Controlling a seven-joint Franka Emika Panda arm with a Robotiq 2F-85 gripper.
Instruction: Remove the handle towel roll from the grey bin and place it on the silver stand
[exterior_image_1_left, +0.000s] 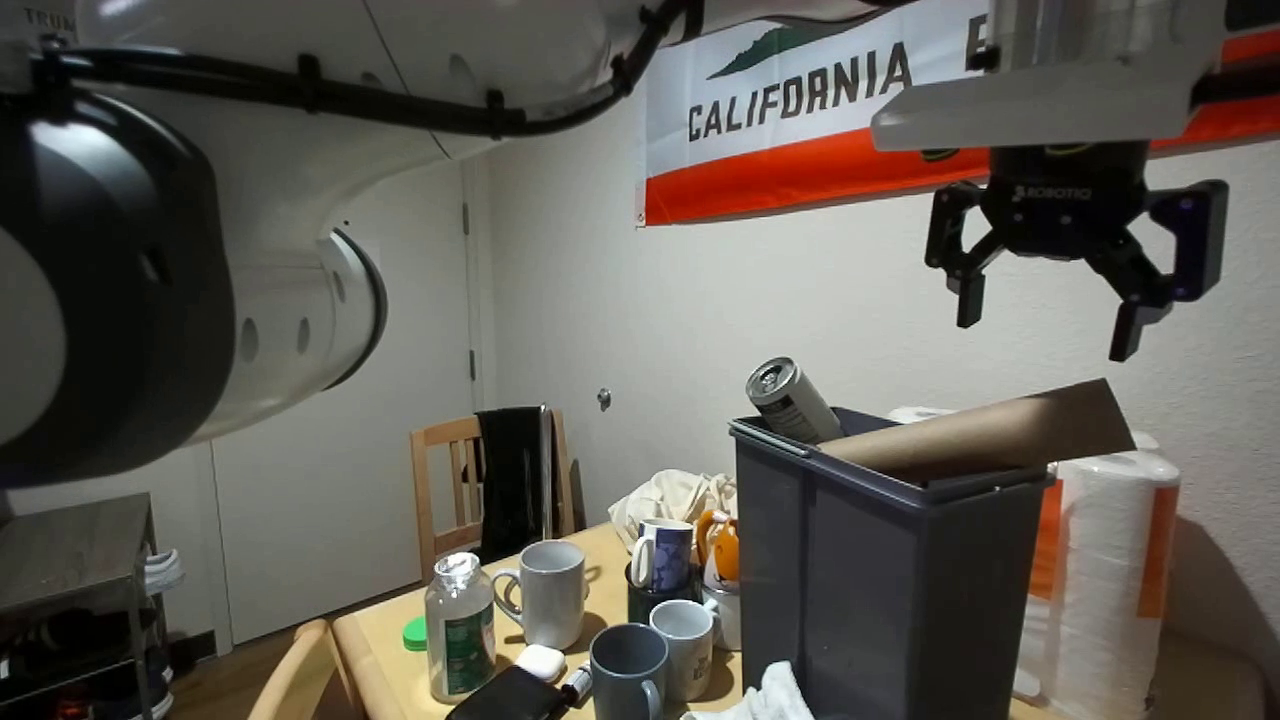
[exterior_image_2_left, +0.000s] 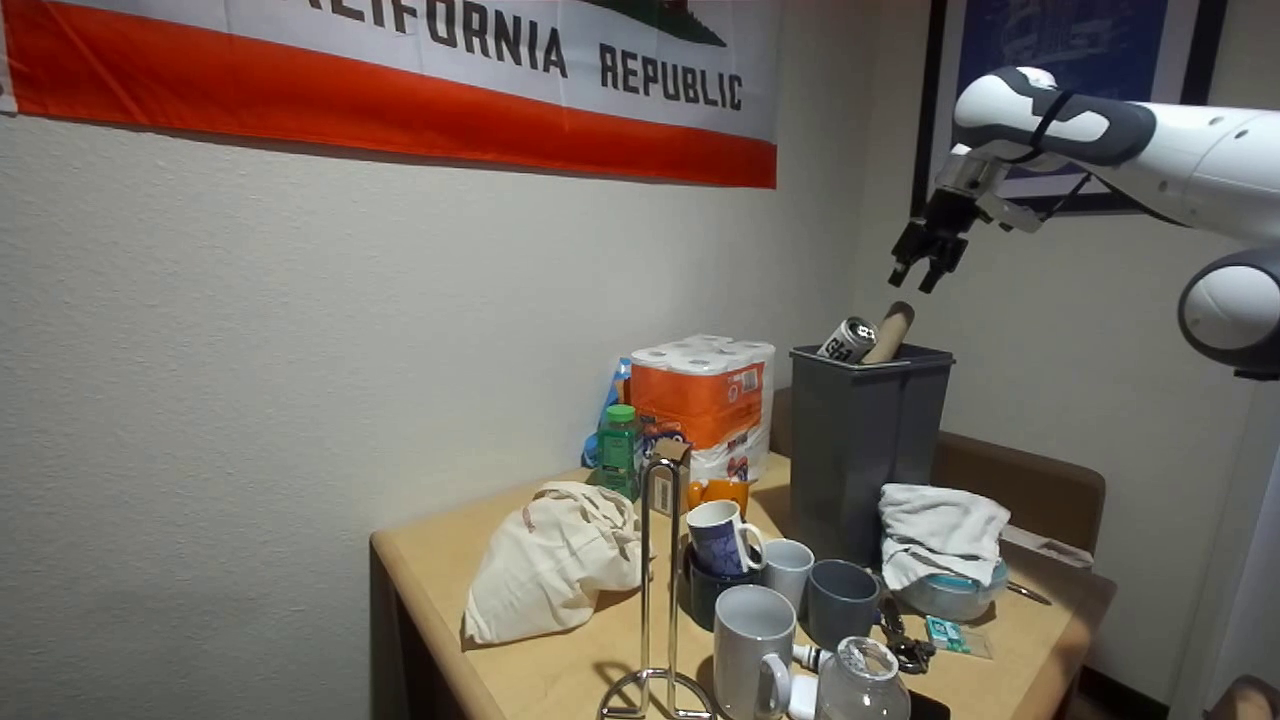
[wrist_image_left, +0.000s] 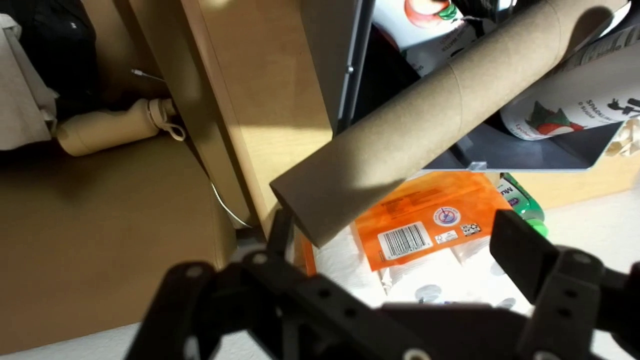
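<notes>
Worktop (exterior_image_2_left: 560, 670) below me. My arm (exterior_image_2_left: 1200, 150) holds its wrist high over the far edge in an exterior view, forearm approx level, wrist bent dn. Grey bin (exterior_image_2_left: 860, 450) stands just in from that edge; silver stand (exterior_image_2_left: 645, 570) is upright nr the opp. edge. Handle towel roll (exterior_image_1_left: 990, 432) leans in the bin, tilted, outer end poking past the rim. My gripper (exterior_image_1_left: 1046, 332) pts dn abv that end, jaws spread wide, apart from the roll. Can (exterior_image_1_left: 795, 402) tilts out beside the roll.
</notes>
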